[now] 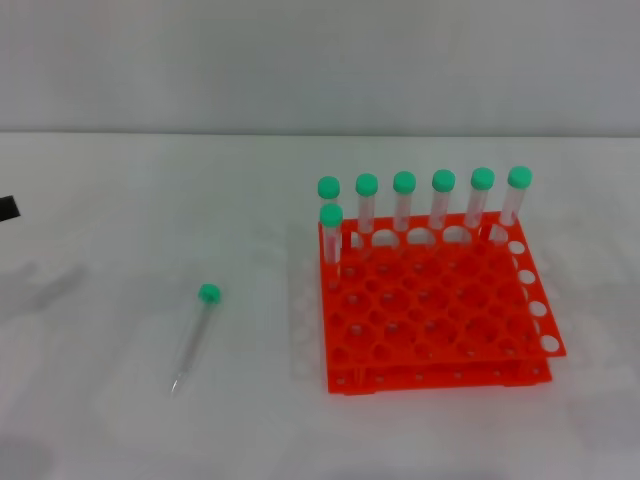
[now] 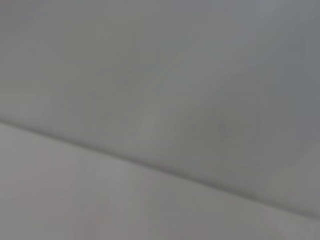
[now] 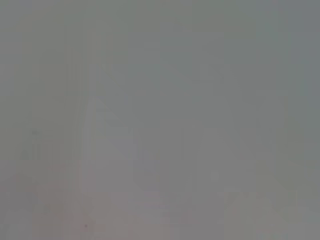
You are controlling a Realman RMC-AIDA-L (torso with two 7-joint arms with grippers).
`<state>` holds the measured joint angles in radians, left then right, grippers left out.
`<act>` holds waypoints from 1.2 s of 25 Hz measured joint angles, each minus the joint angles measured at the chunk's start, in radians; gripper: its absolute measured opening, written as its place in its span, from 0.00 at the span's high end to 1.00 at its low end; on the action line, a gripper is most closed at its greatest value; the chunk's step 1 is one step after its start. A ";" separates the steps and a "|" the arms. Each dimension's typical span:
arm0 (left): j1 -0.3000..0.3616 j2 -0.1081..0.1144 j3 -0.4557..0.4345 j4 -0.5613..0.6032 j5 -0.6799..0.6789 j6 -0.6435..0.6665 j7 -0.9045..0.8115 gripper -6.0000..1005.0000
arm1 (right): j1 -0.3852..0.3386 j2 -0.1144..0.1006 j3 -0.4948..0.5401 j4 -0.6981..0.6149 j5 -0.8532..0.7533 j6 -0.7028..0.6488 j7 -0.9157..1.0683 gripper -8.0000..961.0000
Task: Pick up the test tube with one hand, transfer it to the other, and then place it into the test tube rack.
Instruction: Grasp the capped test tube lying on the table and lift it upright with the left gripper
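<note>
A clear test tube (image 1: 193, 336) with a green cap lies flat on the white table, cap toward the far side, tip toward me, left of centre. The orange test tube rack (image 1: 430, 310) stands right of centre. Several green-capped tubes (image 1: 404, 205) stand upright in its back row, and one more (image 1: 331, 235) stands in the second row at its left edge. A small black part of my left gripper (image 1: 8, 208) shows at the far left edge of the head view, well left of the lying tube. My right gripper is out of view. Both wrist views show only grey surface, with a dark slanting line across the left one.
The white table (image 1: 150, 200) runs back to a grey wall. A faint shadow (image 1: 40, 285) lies on the table at the left.
</note>
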<state>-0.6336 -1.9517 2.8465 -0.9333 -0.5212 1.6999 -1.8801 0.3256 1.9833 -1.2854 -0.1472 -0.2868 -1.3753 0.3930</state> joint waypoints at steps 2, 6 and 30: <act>-0.043 0.020 0.000 -0.017 0.086 0.033 -0.055 0.14 | 0.005 0.000 0.000 -0.001 0.000 0.001 -0.013 0.11; -0.185 0.078 0.001 -0.032 0.388 0.110 -0.168 0.14 | 0.010 0.003 0.007 -0.008 0.000 0.001 -0.028 0.11; -0.509 0.068 0.002 0.329 0.965 -0.074 -0.377 0.15 | 0.021 0.010 0.071 -0.022 0.000 0.003 -0.071 0.11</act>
<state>-1.1428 -1.8839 2.8487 -0.6043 0.4442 1.6255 -2.2575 0.3467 1.9932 -1.2141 -0.1688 -0.2868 -1.3728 0.3220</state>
